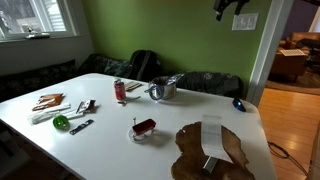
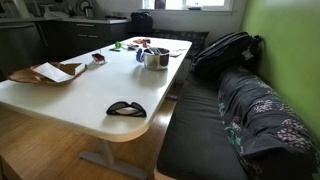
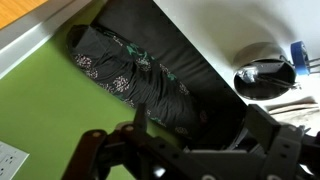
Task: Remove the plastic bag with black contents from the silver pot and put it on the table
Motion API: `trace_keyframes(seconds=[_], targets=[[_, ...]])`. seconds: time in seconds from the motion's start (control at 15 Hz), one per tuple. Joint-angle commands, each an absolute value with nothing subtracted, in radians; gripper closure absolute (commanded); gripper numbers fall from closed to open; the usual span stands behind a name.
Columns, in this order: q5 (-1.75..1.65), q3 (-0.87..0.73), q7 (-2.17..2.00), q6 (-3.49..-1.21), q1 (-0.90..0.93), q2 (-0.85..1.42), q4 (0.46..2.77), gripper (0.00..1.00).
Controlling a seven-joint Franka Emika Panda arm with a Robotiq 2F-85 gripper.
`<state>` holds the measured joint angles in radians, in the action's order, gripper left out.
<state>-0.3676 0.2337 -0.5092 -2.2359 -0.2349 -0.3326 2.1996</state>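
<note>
Wrist view alone peers into the pot [image 3: 265, 77]; claw [image 3: 172, 150] grip cannot be told.

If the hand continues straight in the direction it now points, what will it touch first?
Probably the dark patterned blanket on the bench, which fills the middle of the wrist view. The hand hangs high, and the silver pot lies off to the side. Depth is unclear.

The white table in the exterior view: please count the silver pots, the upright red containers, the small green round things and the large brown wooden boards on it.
silver metal pot: 1
upright red container: 1
small green round thing: 1
large brown wooden board: 1
Total: 4
</note>
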Motion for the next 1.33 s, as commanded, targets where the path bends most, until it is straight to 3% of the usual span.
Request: trace_keyframes(seconds=[0.0,0.4,0.67,0.73,1.0,1.27], targets=[[-0.428,0.248,-0.592,-2.226,-0.171,-0.250,2.167,0.00],[-0.365,0.222,-0.410,-1.982,-0.005,0.052,1.896,0.00],[-0.619,0.139,-0.523,-1.876,0.041,0.160,1.729,0.00],[-0.534,0.137,-0.477,-1.920,0.049,0.105,1.811,0.00],[-0.590,0.105,-0.489,-1.913,0.056,0.153,1.740,0.00],[-0.650,0.086,-0.418,-1.662,0.106,0.295,1.612,0.00]])
